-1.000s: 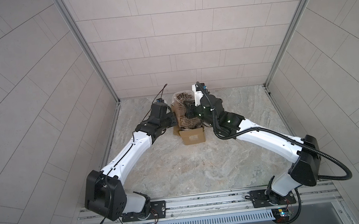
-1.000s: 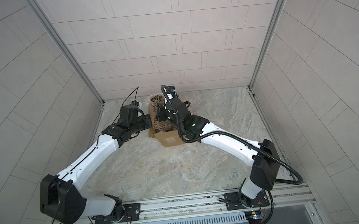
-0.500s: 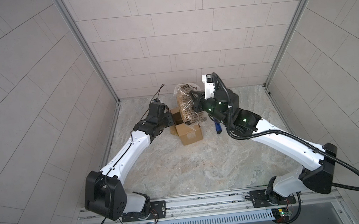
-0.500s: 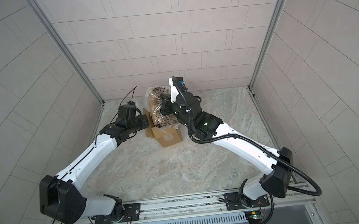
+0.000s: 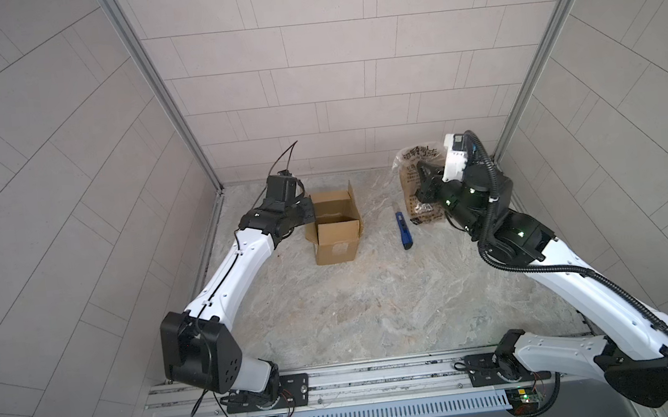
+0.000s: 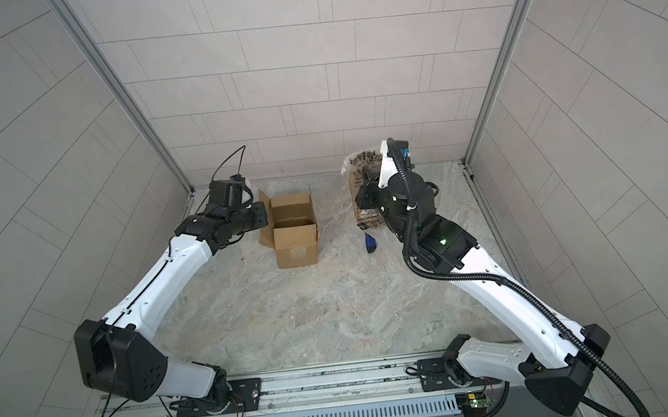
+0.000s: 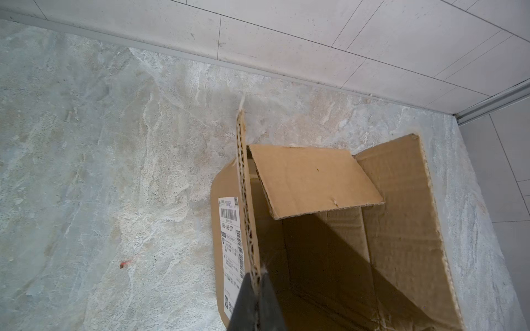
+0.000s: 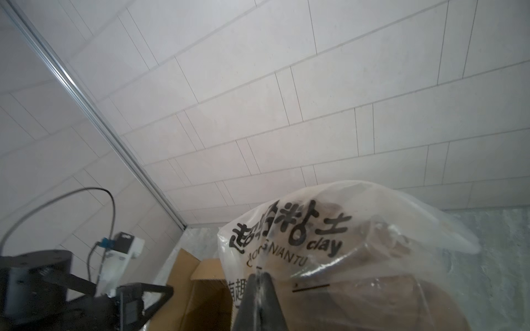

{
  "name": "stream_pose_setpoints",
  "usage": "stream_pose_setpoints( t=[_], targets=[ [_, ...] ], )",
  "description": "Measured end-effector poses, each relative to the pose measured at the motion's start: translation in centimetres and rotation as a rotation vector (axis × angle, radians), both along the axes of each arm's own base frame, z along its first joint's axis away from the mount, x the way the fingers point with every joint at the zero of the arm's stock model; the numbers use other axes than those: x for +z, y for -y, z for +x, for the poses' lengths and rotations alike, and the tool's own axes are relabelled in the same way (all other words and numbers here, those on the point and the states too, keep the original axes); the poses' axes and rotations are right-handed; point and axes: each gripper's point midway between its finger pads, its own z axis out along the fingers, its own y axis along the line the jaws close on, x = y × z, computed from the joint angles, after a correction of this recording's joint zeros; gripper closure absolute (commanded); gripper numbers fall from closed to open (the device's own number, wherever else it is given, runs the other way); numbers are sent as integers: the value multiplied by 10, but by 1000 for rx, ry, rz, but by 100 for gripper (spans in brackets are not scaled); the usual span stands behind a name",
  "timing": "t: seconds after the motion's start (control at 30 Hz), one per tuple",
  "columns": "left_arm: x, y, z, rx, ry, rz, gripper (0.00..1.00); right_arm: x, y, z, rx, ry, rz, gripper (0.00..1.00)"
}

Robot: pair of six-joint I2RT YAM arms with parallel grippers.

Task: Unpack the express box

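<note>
The left tool (image 7: pixel 256 282) is seen clamped on the corrugated edge of a side flap of the express box (image 5: pixel 337 234), presumably so that the carton is kept steady and its mouth held wide. The box is stood upright on the left half of the surface (image 5: pixel 375 306) with its flaps open and a white shipping label (image 7: pixel 229 226) on an outer side. Nothing is seen inside it. A blue utility knife (image 5: pixel 404 230) is laid flat to its right, apart from it. Further right, a clear-wrapped brown packet (image 5: pixel 413 185) is pinched through its plastic by the right tool (image 8: pixel 259 279). It is judged to be the box's contents, held clear for setting down. The surface is mottled and stone-like, and it is enclosed on three sides by pale tiled walls (image 5: pixel 331 72).
</note>
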Motion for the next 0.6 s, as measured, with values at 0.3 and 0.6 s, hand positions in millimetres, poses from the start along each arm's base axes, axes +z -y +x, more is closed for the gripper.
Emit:
stream_pose_setpoints(
  t=[0.3,0.6],
  targets=[
    [-17,-2,11,-23,-38,-27,100,-164,-13,41,-17,-324,-209,100],
    [-15,-1,13,-64,-27,-31,100,-234,-46,69,41,-427,-210,100]
  ],
)
